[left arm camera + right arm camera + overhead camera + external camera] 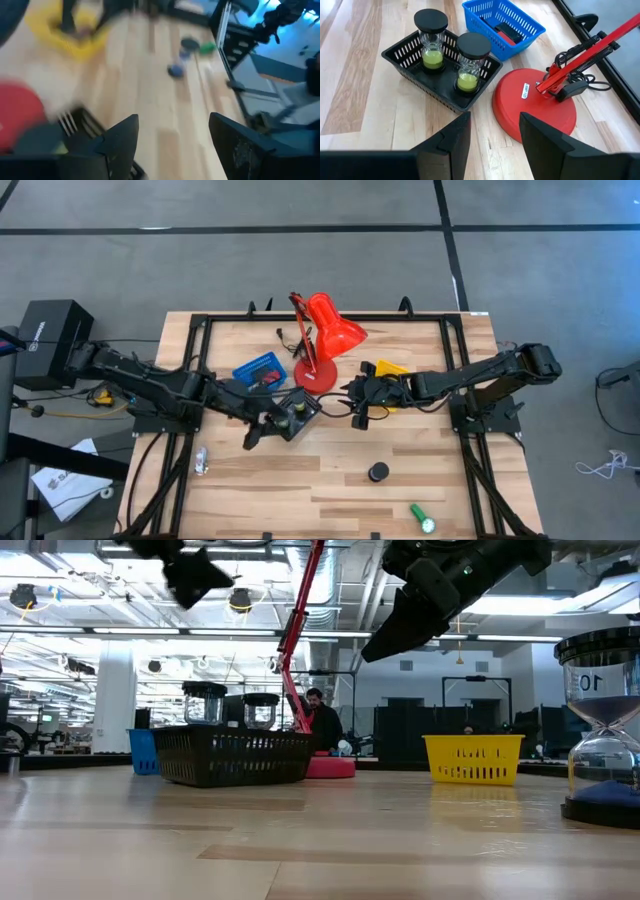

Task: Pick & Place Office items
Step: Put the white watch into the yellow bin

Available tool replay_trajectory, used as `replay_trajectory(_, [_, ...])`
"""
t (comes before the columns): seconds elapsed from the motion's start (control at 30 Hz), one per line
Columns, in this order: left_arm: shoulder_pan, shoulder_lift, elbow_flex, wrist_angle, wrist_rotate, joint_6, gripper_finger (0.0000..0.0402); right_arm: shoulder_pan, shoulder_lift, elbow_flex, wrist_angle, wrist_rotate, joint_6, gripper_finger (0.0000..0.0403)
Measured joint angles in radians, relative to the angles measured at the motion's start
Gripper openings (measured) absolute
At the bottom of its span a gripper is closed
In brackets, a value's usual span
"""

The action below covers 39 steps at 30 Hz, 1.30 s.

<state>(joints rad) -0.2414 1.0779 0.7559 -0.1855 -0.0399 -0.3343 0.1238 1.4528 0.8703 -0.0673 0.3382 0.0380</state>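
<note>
Both arms reach to the middle, up off the tabletop (300, 480).
Left gripper (262, 430) and right gripper (357, 416) hang with jaws released, grasping nothing.

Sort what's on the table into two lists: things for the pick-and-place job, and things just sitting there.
For the job:
- two sand timers with green sand in the black tray
- black sand timer on the bare wood
- green cylinder near the table's front edge
- silvery bit
- dark item in the blue tray

Just sitting there:
- red desk lamp
- yellow tray
</note>
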Motion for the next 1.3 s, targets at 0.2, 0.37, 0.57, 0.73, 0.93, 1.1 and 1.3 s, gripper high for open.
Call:
replay_trajectory(0.2, [-0.038,0.000,0.000,-0.324,0.211,-0.353,0.0229,0.000,0.000,0.000,0.000,0.000,0.029,0.0159])
replay_trajectory(0.37, [-0.094,0.000,0.000,-0.579,0.320,-0.638,0.0223,0.000,0.000,0.000,0.000,0.000,0.041,0.0159])
replay_trajectory(0.57, [-0.185,0.000,0.000,-0.759,0.286,-0.897,0.0211,0.000,0.000,0.000,-0.001,0.000,0.042,0.0159])
replay_trajectory(0.73, [-0.254,0.000,0.000,-0.808,0.193,-1.064,0.0205,0.000,0.000,0.000,-0.001,0.000,0.042,0.0159])
replay_trajectory(0.93, [-0.322,0.004,0.000,-0.813,0.171,-1.120,0.0218,0.000,0.000,0.000,-0.002,0.000,0.042,0.0159])
replay_trajectory(1.1, [-0.388,0.004,0.000,-0.832,0.174,-1.217,0.0250,0.000,0.000,0.000,-0.003,0.000,0.042,0.0159])
replay_trajectory(1.3, [-0.481,0.004,-0.065,-0.827,0.180,-1.394,0.0283,0.000,0.000,0.000,-0.003,0.000,0.043,0.0159])
